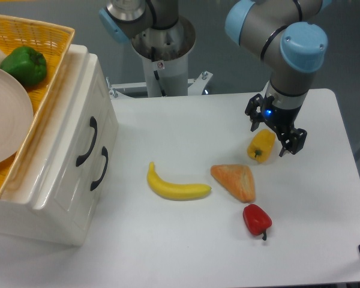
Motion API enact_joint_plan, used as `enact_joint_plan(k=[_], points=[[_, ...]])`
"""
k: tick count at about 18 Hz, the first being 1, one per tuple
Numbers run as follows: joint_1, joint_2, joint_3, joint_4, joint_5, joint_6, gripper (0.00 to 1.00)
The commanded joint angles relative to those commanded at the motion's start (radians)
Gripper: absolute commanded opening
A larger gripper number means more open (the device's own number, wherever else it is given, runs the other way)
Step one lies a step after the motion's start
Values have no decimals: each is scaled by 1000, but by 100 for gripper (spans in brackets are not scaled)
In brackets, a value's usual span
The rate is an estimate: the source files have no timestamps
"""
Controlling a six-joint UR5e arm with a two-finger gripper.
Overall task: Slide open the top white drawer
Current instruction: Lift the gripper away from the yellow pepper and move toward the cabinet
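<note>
1. Fixed camera: I am seeing the gripper (275, 135) hanging over the right of the table (186, 120), its jaws spread and grasping nothing, with the yellow pepper (261, 146) showing between the fingers.
2. The top white drawer (78, 135) is sitting closed in the cabinet at far left, well apart from the arm, its black handle (87, 141) just above and left of the lower drawer's handle (99, 168).
3. I am worrying about catching the lower handle by mistake, since the two sit close.
4. Crossing low, I am risking brushing the banana (177, 185) or the bread wedge (235, 181).
5. A skewed pull could be dragging the cabinet and shaking the basket (45, 36) on top.
</note>
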Motion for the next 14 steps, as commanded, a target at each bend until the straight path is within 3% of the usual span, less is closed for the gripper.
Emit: enact_joint_plan(k=[10,14], points=[[-25,-11,-3,-3,-1,-52,100],[-46,-2,-37,-2,-6,-106,100]])
